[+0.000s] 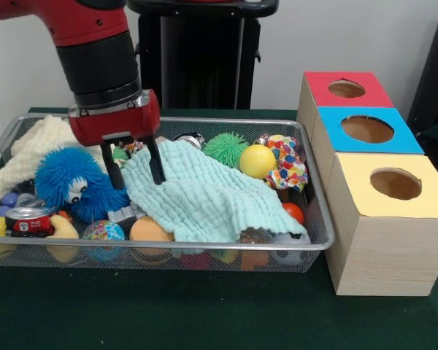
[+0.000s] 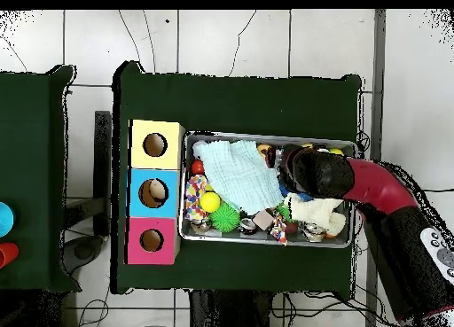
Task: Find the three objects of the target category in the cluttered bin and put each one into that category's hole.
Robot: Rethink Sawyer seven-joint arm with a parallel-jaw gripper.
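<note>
Front view: gripper [image 1: 134,173] down in the wire bin [image 1: 317,219], fingers [image 1: 156,162] spread open, 1 on the edge of the mint cloth [image 1: 204,193], the other beside the blue fuzzy toy [image 1: 69,179]; nothing held. Yellow ball [image 1: 257,161], green spiky ball [image 1: 225,148] and multicoloured ball [image 1: 286,162] lie behind the cloth, cream cloth [image 1: 29,149] at the bin's far end. Wooden box [image 1: 383,240] with 3 holes, red [image 1: 347,89], blue [image 1: 367,129], yellow [image 1: 396,184], stands just beside the bin on the green worktop [image 1: 168,313]. Overhead view: arm [image 2: 372,186] covers the bin's end.

red and black arm [image 1: 95,51] low, wrist vertical, gripper [image 1: 135,166] with fingers [image 1: 156,163] spread apart
</note>
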